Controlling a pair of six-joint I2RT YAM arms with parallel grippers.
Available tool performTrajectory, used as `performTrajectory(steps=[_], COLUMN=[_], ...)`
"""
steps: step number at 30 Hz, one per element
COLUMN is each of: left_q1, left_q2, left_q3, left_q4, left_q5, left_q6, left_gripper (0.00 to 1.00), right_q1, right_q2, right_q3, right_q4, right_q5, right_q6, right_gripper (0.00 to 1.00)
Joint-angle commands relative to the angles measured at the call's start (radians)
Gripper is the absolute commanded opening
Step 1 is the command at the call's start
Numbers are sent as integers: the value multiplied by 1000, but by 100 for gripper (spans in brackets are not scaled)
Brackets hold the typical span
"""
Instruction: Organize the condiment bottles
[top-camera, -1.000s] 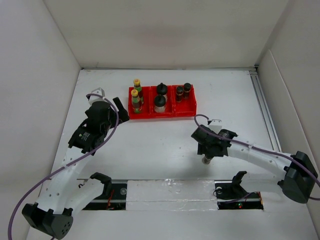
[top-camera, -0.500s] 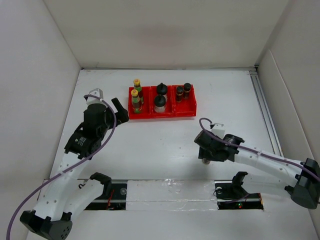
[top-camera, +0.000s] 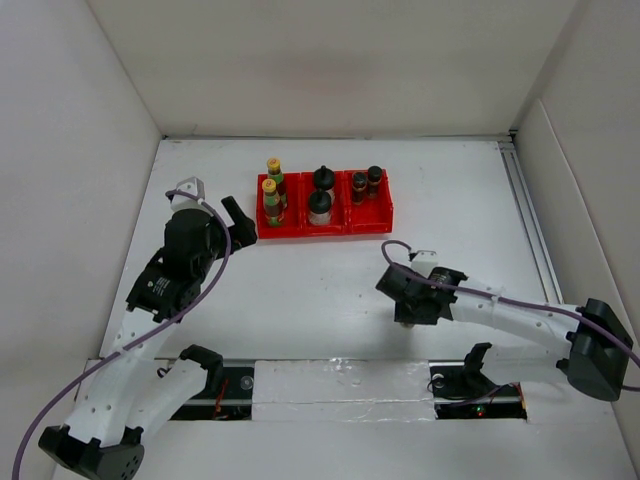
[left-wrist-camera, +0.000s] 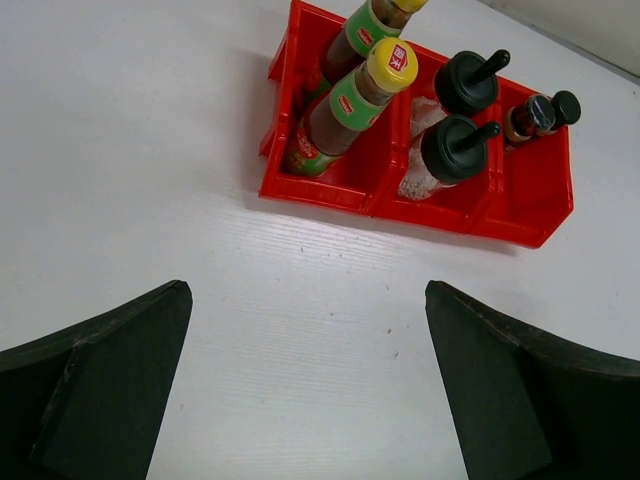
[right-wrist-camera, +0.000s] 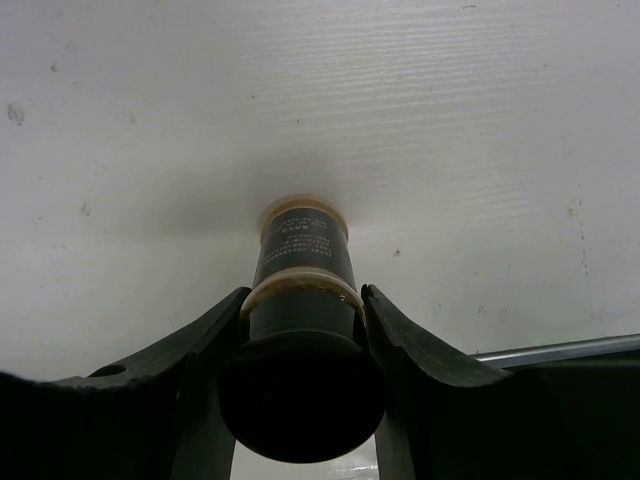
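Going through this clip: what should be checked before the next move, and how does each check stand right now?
1. Shaker clamped in the right hand: ok.
2. Shaker lifted off the table: cannot tell.
3. Room in the tray's right compartment, in front of the two shakers there: ok.
4. Left hand open, empty, outside the tray: ok.
5. Table between right hand and tray bare: ok.
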Motion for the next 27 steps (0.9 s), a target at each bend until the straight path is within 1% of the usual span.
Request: performTrajectory(steps=[1,2,3,6,7,9,10,11,12,13,14,15,17,18,21,22,27], left_q1=[2,2,2,2,2,2,2,2,2,2,2,2,2,2,2,2,2], left_q2=[-22,-22,-27,-34,-36,-33,-27,-27,-21,-19,-15,-15,-10,-8,-7,-8,-8], left_q3=[-7,-7,-7,-9,-9,-9,-9,-9,-9,-10,-9,-9,-9,-9,-7,-9,-7], left_q4=[39,41,42,45,45,46,42,42,41,41,41,41,39,39,35,35,30], left_q5=[12,12,14,14,14,12,6,6,4,6,3,1,-2,-3,-11,-12,-26], left_q6=[16,16,16,19,17,17,17,17,14,14,12,12,11,11,6,5,2], left_gripper=[99,99,99,99,99,99,99,99,99,99,99,99,99,99,99,99,99], right_q1=[23,23,23,23,23,11,-41,-41,-64,-89,-116,-162,-198,-225,-274,-313,-414], right_q2=[-26,-31,-32,-9,6,79,148,190,227,265,303,375,438,487,541,578,696], right_q3=[58,65,77,159,221,296,405,406,442,478,513,588,663,736,826,881,1027], right_q4=[9,10,12,39,50,67,82,92,101,115,125,130,122,110,112,110,83], right_q5=[11,14,23,57,69,91,86,86,75,66,54,33,23,14,-10,-21,-69], right_q6=[-1,-7,-13,-40,-59,-102,-192,-193,-225,-292,-326,-354,-417,-434,-512,-546,-633], right_gripper=[14,6,5,2,2,2,2,2,2,2,2,1,0,0,1,1,1])
